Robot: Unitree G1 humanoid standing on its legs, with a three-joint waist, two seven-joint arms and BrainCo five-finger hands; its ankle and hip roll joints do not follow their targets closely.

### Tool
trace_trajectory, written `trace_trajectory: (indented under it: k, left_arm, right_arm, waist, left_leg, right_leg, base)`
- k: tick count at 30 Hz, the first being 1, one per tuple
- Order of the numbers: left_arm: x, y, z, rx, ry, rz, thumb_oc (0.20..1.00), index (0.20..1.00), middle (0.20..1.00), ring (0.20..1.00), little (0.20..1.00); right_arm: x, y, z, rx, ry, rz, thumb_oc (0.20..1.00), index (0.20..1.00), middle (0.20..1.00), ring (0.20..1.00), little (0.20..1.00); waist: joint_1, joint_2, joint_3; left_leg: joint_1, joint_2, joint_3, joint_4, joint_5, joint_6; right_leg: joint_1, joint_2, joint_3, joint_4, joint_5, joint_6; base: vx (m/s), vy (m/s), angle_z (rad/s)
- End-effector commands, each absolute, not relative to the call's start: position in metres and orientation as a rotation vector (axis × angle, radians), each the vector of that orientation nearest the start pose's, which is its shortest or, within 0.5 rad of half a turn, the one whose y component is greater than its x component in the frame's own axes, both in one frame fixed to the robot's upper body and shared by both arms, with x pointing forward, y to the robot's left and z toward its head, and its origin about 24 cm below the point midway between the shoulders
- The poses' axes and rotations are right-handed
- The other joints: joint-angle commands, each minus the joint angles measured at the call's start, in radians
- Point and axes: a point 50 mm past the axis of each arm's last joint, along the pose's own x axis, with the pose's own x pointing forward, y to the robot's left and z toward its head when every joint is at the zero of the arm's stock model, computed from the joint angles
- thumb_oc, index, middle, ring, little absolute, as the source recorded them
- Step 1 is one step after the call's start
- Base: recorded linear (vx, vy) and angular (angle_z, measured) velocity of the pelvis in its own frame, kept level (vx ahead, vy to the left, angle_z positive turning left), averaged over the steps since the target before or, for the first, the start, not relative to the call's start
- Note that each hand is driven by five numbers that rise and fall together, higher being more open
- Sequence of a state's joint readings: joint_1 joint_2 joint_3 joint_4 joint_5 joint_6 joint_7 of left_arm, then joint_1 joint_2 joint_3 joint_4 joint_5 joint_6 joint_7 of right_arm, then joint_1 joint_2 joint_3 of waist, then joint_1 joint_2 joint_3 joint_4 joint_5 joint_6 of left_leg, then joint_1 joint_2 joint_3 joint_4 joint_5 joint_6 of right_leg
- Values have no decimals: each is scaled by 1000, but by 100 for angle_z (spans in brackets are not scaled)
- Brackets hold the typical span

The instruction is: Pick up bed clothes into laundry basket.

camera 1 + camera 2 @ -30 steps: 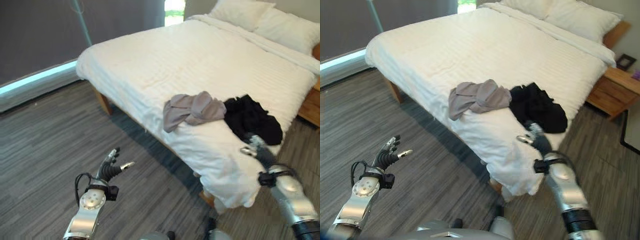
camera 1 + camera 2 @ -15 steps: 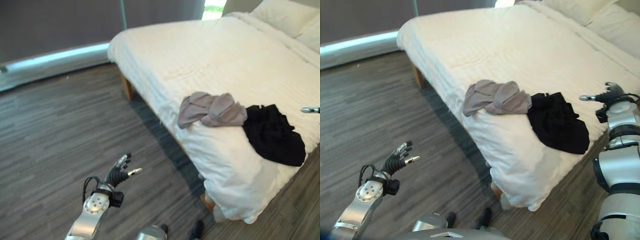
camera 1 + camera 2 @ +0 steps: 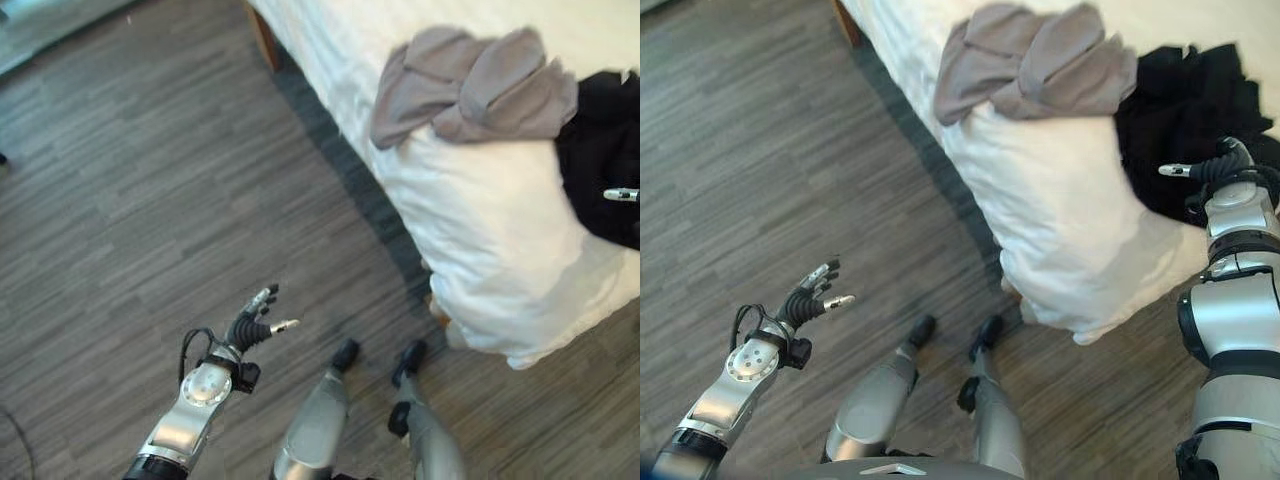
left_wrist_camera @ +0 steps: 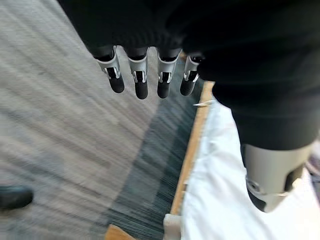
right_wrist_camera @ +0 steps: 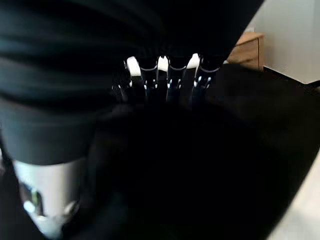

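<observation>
The head camera has tipped down toward the floor, and the right hand (image 3: 1225, 165), half a second ago over the white sheet, now hovers over the crumpled black garment (image 3: 1185, 110) at the frame's right edge, fingers loosely open, nothing gripped. A grasp looks imminent. The rumpled grey cloth garment (image 3: 470, 85) lies beside it on the white-sheeted bed (image 3: 480, 230), its long axis running left-right. The left hand (image 3: 252, 325) hangs open, lower left.
</observation>
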State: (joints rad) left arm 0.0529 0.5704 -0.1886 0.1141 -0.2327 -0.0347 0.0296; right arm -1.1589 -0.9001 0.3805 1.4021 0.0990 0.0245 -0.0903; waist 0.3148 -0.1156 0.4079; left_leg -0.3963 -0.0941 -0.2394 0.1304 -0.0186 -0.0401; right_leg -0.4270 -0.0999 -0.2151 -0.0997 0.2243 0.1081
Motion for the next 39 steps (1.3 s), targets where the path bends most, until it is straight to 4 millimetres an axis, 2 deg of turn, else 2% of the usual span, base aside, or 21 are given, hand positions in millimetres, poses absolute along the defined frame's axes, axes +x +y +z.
trace_trajectory:
  k: [1,3,4,6,9,12,13,14,16,17,18,19,20,21,23,26,27,31,32,36,39]
  left_arm:
    - [243,223,50,314,37,-106,1000,1000,1000,1000,1000]
    - [244,221,48,301,42,-106,1000,1000,1000,1000,1000]
    - [244,218,47,290,42,-110,1000,1000,1000,1000,1000]
    - [245,217,46,289,45,-110,1000,1000,1000,1000,1000]
    - [247,219,51,284,26,-98,1000,1000,1000,1000,1000]
    - [251,220,55,278,10,-77,1000,1000,1000,1000,1000]
    - [253,224,60,287,-12,-55,1000,1000,1000,1000,1000]
    - [255,234,66,314,-34,5,1000,1000,1000,1000,1000]
    - [257,244,76,387,-67,27,1000,1000,1000,1000,1000]
    - [259,248,83,462,-89,21,1000,1000,1000,1000,1000]
    - [259,248,83,465,-89,17,1000,1000,1000,1000,1000]
    - [272,254,113,640,-189,36,1000,1000,1000,1000,1000]
    - [281,257,131,724,-239,44,1000,1000,1000,1000,1000]
    - [281,256,131,726,-241,41,1000,1000,1000,1000,1000]
    - [299,273,190,950,-386,166,1000,1000,1000,1000,1000]
    - [309,276,210,1029,-425,215,1000,1000,1000,1000,1000]
    - [323,277,245,1180,-474,261,1000,1000,1000,1000,1000]
    - [340,290,295,1235,-457,335,1000,1000,1000,1000,1000]
    - [346,291,326,1269,-478,393,1000,1000,1000,1000,1000]
    - [350,299,368,1219,-477,505,1000,1000,1000,1000,1000]
    - [353,308,380,1204,-420,562,1000,1000,1000,1000,1000]
  right_arm:
    - [332,-412,271,-793,149,-763,1000,1000,1000,1000,1000]
    - [331,-413,271,-815,162,-763,1000,1000,1000,1000,1000]
    - [333,-411,264,-830,188,-744,881,881,881,881,881]
    - [333,-411,261,-840,202,-737,200,200,200,200,200]
    - [338,-406,251,-870,214,-710,200,200,200,200,200]
    - [356,-380,234,-935,164,-601,200,200,200,200,200]
    - [366,-359,221,-938,112,-510,200,200,200,200,200]
    - [373,-319,193,-829,-3,-329,200,200,200,200,200]
    - [357,-286,151,-700,-47,-141,200,200,200,200,200]
    - [346,-284,132,-643,-26,-108,200,200,200,200,200]
    - [344,-285,131,-641,-24,-110,200,200,200,200,200]
    - [317,-280,79,-510,83,-66,200,200,200,200,200]
    - [307,-278,60,-456,130,-60,200,200,200,200,200]
    - [306,-278,60,-454,130,-63,200,200,200,200,200]
    - [269,-266,12,-343,256,-14,200,200,200,200,200]
    - [259,-262,3,-317,285,-5,200,200,200,200,200]
    - [251,-257,-4,-304,299,11,200,200,200,200,200]
    - [247,-253,-11,-261,318,6,200,200,200,200,200]
    - [250,-251,-9,-252,304,4,200,200,200,200,200]
    - [261,-245,0,-219,248,-3,200,200,200,200,200]
    - [264,-242,3,-212,237,-3,200,200,200,200,200]
  waist:
    - [23,66,26]
    - [17,72,31]
    - [8,74,35]
    - [5,73,34]
    - [-9,63,30]
    - [-31,47,34]
    - [-46,37,35]
    - [-75,17,39]
    - [-107,-5,28]
    - [-113,-8,19]
    - [-112,-10,17]
    - [-132,-5,-5]
    - [-143,-1,-17]
    - [-141,-3,-17]
    - [-171,-5,-54]
    - [-181,-12,-69]
    - [-204,-19,-90]
    - [-239,-23,-126]
    - [-255,-24,-136]
    - [-278,-35,-145]
    - [-288,-43,-146]
  left_leg:
    - [-17,89,-91,-218,227,2]
    - [-31,88,-91,-218,233,-2]
    - [-33,87,-89,-218,233,-3]
    - [-33,87,-90,-218,234,-4]
    - [-23,87,-84,-218,231,-4]
    - [-1,94,-75,-218,225,-4]
    - [8,99,-69,-218,223,-4]
    - [34,113,-52,-218,210,-7]
    - [57,120,-40,-218,198,-9]
    - [69,122,-38,-218,192,-10]
    - [64,118,-39,-218,198,-9]
    - [90,117,-36,-218,187,-8]
    - [105,119,-32,-218,176,-8]
    - [101,115,-34,-218,182,-8]
    - [137,122,-17,-218,160,-8]
    - [143,121,-11,-218,161,-7]
    - [156,124,-3,-218,155,-7]
    - [165,125,9,-218,153,-1]
    - [164,125,14,-218,153,2]
    - [162,129,25,-218,151,6]
    - [161,131,31,-218,151,7]
  right_leg:
    - [73,-2,6,12,23,27]
    - [60,1,7,12,24,25]
    - [56,2,7,12,23,25]
    - [57,3,6,12,21,24]
    - [67,4,11,12,16,21]
    - [82,7,20,12,13,18]
    - [87,9,26,12,11,17]
    - [103,19,40,12,3,13]
    - [122,23,44,12,-7,12]
    - [133,23,43,12,-14,11]
    - [130,19,42,12,-11,12]
    - [158,14,36,12,-26,12]
    - [172,15,35,12,-34,11]
    - [169,11,34,12,-31,12]
    - [199,10,36,12,-46,15]
    - [202,7,38,12,-46,19]
    - [212,8,43,12,-47,22]
    - [214,6,53,12,-40,33]
    - [211,6,58,12,-36,38]
    - [204,5,69,12,-29,46]
    - [201,7,72,12,-26,49]
  base:
    - [-62,13,3]
    - [-27,30,7]
    - [-4,27,5]
    - [0,0,0]
    - [2,11,0]
    - [4,35,-4]
    - [23,2,-11]
    - [40,-1,-16]
    - [63,-13,-21]
    - [39,3,-28]
    - [84,48,-32]
    - [98,52,-21]
    - [96,52,-1]
    - [77,29,11]
    - [67,39,-19]
    - [39,17,-23]
    - [13,19,6]
    - [17,18,-16]
    - [8,9,-12]
    - [10,10,-11]
    - [9,7,-4]
